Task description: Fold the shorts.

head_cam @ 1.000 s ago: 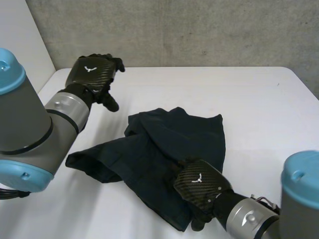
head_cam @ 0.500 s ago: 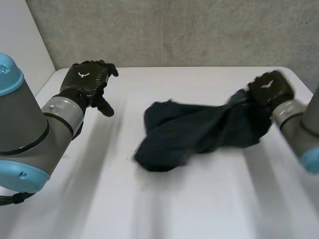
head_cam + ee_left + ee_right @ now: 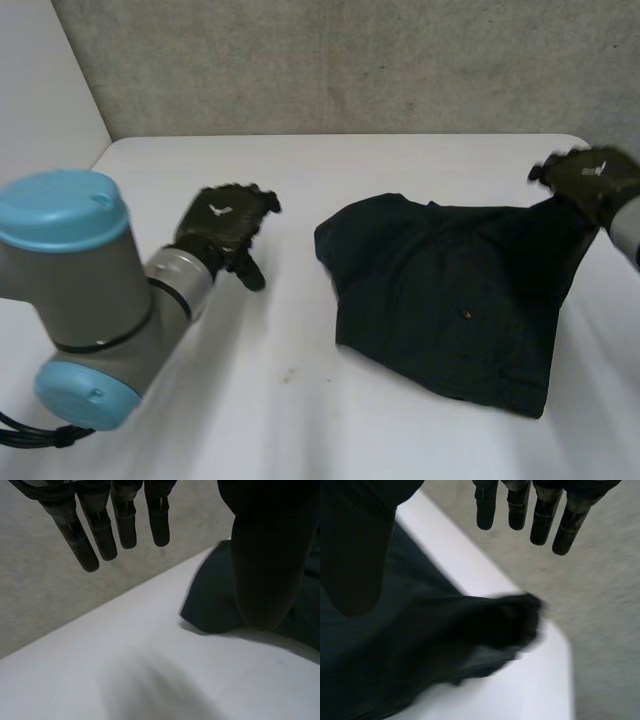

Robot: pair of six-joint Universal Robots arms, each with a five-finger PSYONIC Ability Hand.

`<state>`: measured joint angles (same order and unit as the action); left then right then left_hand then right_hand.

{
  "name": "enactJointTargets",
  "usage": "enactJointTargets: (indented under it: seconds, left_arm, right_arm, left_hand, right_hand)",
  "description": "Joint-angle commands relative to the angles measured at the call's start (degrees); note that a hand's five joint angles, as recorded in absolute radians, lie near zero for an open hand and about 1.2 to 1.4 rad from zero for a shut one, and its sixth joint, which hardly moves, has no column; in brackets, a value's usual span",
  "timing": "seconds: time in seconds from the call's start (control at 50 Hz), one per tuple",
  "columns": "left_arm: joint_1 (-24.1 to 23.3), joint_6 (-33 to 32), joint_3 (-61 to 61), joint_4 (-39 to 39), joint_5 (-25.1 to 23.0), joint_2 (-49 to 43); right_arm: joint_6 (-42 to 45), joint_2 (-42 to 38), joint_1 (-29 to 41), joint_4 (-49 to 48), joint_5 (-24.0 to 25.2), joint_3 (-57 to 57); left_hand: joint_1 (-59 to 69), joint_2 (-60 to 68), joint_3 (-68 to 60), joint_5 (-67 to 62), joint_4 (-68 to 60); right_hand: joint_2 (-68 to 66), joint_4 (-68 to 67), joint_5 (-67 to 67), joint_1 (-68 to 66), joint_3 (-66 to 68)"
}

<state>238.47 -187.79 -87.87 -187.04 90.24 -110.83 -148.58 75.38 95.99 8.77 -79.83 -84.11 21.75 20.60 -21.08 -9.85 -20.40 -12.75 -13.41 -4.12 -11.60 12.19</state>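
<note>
- Shorts (image 3: pixel 450 290): they lie on the right half of the table (image 3: pixel 300 400), spread almost flat. One corner is drawn out toward the far right corner, where you have the right hand (image 3: pixel 592 178).
- Right hand: fingers (image 3: pixel 540 525) are straight and spread, with nothing curled round the cloth. The drawn-out corner sits bunched below the palm. Judgement: the hand is placed there to stretch the cloth toward the corner, and it has no grip on it.
- Left hand (image 3: pixel 225 222): it is over bare table to the left of the shorts and apart from them. Its fingers (image 3: pixel 102 530) are straight and wide and hold nothing. Judgement: it is placed ready to take the shorts' left edge.
- Material: dark, matte, thin and limp cloth. There are soft ridges near the far edge and a rounded lobe at the left edge. A pale speck (image 3: pixel 467 313) shows near the middle.
- Outline: a rough trapezoid. You cannot tell how many layers lie stacked.
- Table: white, smooth and hard. Expect the cloth to slide on it.
- No tidy fold is made yet.
</note>
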Motion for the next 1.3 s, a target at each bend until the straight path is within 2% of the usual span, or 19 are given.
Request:
enactJointTargets:
  seconds: [0.02, 0.14, 0.22, 0.44, 0.54, 0.58, 0.6, 0.64, 0.68, 0.7, 0.72, 0.88, 0.98, 1.14, 1.22, 1.3]
  left_arm:
    - [-4.9, -0.4, 3.7, -1.2, -0.2, -6.8]
    - [-7.8, -0.5, 7.9, -1.1, -0.4, -12.6]
    - [-9.7, -0.5, 10.4, -1.1, -0.3, -16.2]
    - [-12.5, -0.6, 16.9, -1.0, -0.3, -24.7]
    - [-12.9, -0.5, 19.0, -0.7, -0.2, -27.6]
    - [-13.4, -0.5, 19.5, -0.7, -0.2, -28.4]
    - [-13.6, -0.5, 19.6, -0.6, -0.2, -28.5]
    - [-13.8, -0.4, 19.8, -0.7, -0.2, -28.6]
    - [-13.9, -0.2, 19.8, -0.7, -0.1, -28.3]
    - [-14.0, 0.0, 19.8, -0.6, 0.1, -27.9]
    - [-14.1, 0.0, 19.8, -0.7, 0.2, -27.6]
    - [-13.3, -0.3, 18.1, -0.7, 0.6, -14.8]
    - [-10.9, -0.6, 15.9, -0.5, 0.4, -2.6]
    - [-10.8, -3.2, 13.4, 3.9, 0.3, 11.8]
    - [-10.8, -5.7, 13.2, 5.5, 0.5, 15.5]
    - [-10.8, -7.4, 13.2, 6.2, 0.5, 15.3]
  right_arm:
    - [0.4, 6.2, -0.5, 8.0, 7.5, -12.1]
    - [0.5, 8.8, -0.5, 6.4, 8.5, -21.5]
    - [0.4, 10.0, -0.5, 1.2, 8.4, -28.5]
    - [0.2, 9.4, 0.0, -11.0, 7.5, -36.2]
    - [0.4, 8.5, 0.1, -14.9, 7.3, -37.5]
    - [0.4, 7.9, 0.1, -16.0, 7.1, -37.5]
    - [0.4, 7.5, 0.1, -16.7, 7.0, -37.4]
    - [0.5, 7.3, 0.1, -17.0, 6.8, -37.2]
    - [0.5, 7.2, 0.1, -17.0, 6.6, -36.6]
    - [0.5, 7.2, 0.1, -17.0, 6.5, -36.3]
    - [0.6, 7.2, 0.1, -16.9, 6.4, -36.1]
    - [1.4, 8.5, 0.1, -15.4, 6.3, -30.2]
    - [-0.3, 15.1, 0.5, -10.1, 6.5, -22.5]
    - [-8.2, 17.3, 2.3, -0.2, 7.8, -8.5]
    - [-9.7, 17.3, 2.5, 2.4, 9.3, -3.1]
    - [-10.1, 17.0, 3.3, 4.2, 11.2, -1.2]
  left_hand:
    - [0.7, 1.9, -1.4, -2.6, -2.1]
    - [4.9, 6.1, -5.6, -6.9, -6.3]
    - [4.9, 6.1, -5.6, -6.9, -6.3]
    - [3.3, 4.4, -3.9, -5.2, -4.6]
    - [3.8, 4.9, -4.4, -5.7, -5.1]
    - [4.6, 5.8, -5.3, -6.5, -6.0]
    - [5.1, 6.3, -5.8, -7.0, -6.5]
    - [18.0, 19.2, -18.7, -19.9, -19.4]
    - [34.1, 35.3, -34.8, -36.1, -35.5]
    - [50.5, 51.7, -51.2, -52.4, -51.9]
    - [58.2, 59.3, -58.8, -60.1, -59.5]
    - [58.2, 59.4, -58.9, -60.2, -59.6]
    - [58.2, 59.4, -58.9, -60.2, -59.6]
    - [58.2, 59.4, -58.9, -60.2, -59.6]
    - [58.2, 59.4, -58.9, -60.2, -59.6]
    - [58.2, 59.4, -58.9, -60.2, -59.6]
  right_hand:
    - [-2.9, -2.2, -1.5, -4.0, 3.4]
    - [-4.4, -3.7, -3.0, -5.5, 5.0]
    - [-4.4, -3.7, -3.0, -5.5, 5.0]
    - [-6.6, -5.9, -5.2, -7.7, 7.1]
    - [-27.2, -26.6, -25.9, -28.4, 27.8]
    - [-41.2, -40.5, -39.8, -42.3, 41.7]
    - [-54.9, -54.2, -53.5, -56.0, 55.5]
    - [-67.2, -66.5, -65.8, -68.3, 67.8]
    - [-67.3, -66.6, -65.9, -68.4, 67.8]
    - [-67.3, -66.6, -65.9, -68.4, 67.8]
    - [-67.3, -66.6, -65.9, -68.4, 67.8]
    - [-67.3, -66.6, -65.9, -68.4, 67.8]
    - [-67.3, -66.6, -65.9, -68.4, 67.8]
    - [-67.3, -66.6, -65.9, -68.4, 67.8]
    - [-67.3, -66.6, -65.9, -68.4, 67.8]
    - [-67.3, -66.6, -65.9, -68.4, 67.8]
